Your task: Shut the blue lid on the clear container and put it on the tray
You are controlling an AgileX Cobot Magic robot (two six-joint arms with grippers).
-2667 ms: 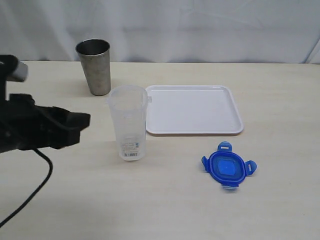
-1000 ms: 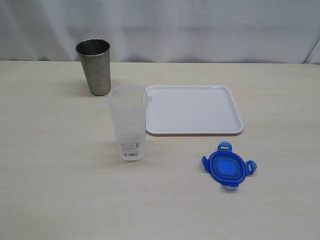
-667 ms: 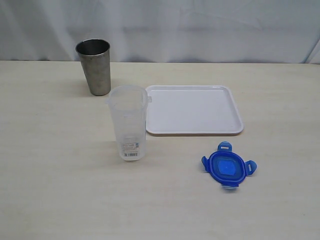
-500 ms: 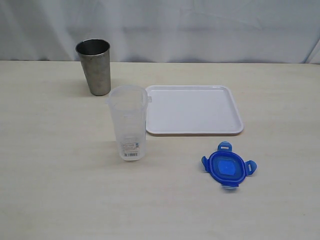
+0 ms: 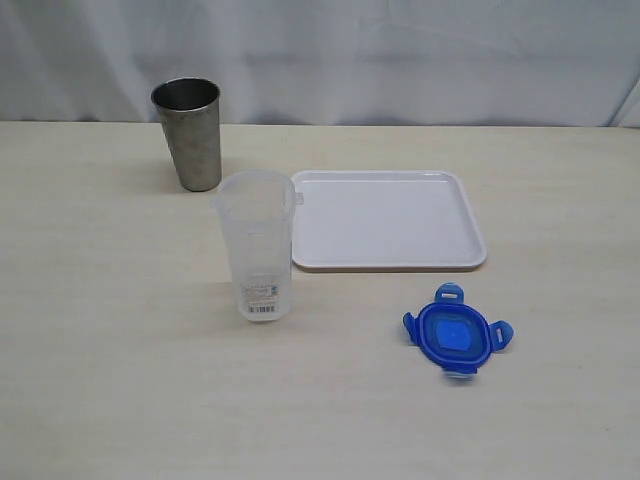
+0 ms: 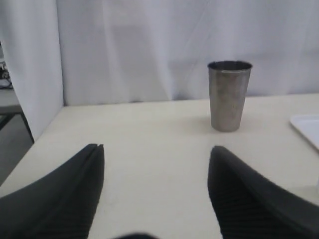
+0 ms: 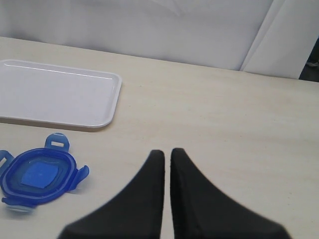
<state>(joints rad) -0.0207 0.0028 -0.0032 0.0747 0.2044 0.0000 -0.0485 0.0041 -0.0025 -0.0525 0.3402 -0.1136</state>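
Blue lid (image 5: 459, 338) apart from clear container (image 5: 256, 245); left jaws open; right jaws closed.

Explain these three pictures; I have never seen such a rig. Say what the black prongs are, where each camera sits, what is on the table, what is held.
This is a two-armed robot; each arm ends in a two-fingered gripper. One picture views the pale table from outside, showing neither arm. The other two come from wrist cameras, so the black prongs are the grippers themselves: the left gripper open, the right gripper shut. On the table stand a grey metal tumbler and a tall clear plastic container, uncovered. A flat white rectangular tray lies beside it, and the roundish blue snap-lock lid lies off the tray. Nothing is held.
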